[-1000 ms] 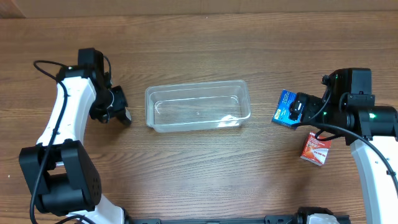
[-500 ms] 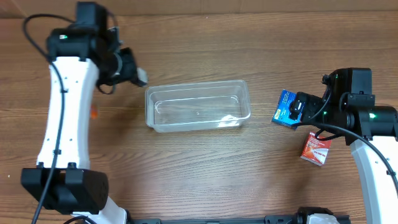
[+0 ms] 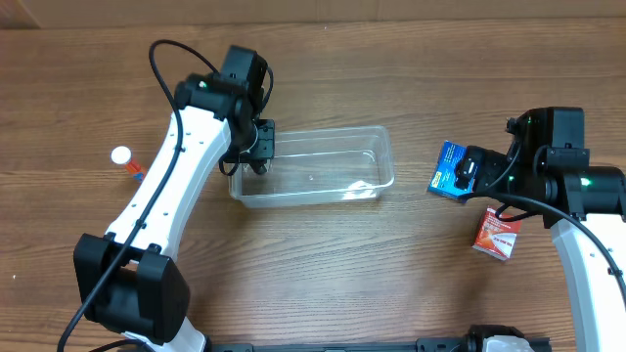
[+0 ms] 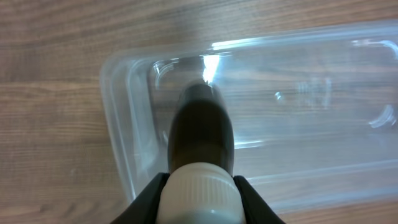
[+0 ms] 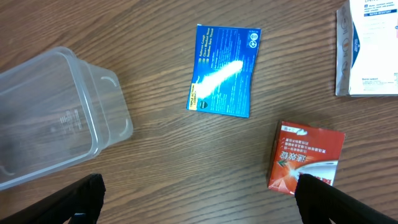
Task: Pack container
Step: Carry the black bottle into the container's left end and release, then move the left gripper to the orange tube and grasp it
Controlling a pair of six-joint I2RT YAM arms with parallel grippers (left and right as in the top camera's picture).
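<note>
Table — container below left hand with bottle

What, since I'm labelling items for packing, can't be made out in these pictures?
- Left wrist: bottle in left gripper, blurred; label unreadable.
- Right wrist: white box, cut off by the frame edge.
- Overhead: white-capped item, too small to identify; blue packet, partly under right arm.

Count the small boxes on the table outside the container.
3: a blue box nearest the container, a red box farther right, and a white box cut off at the right wrist view's top right corner. More may be hidden.
</note>
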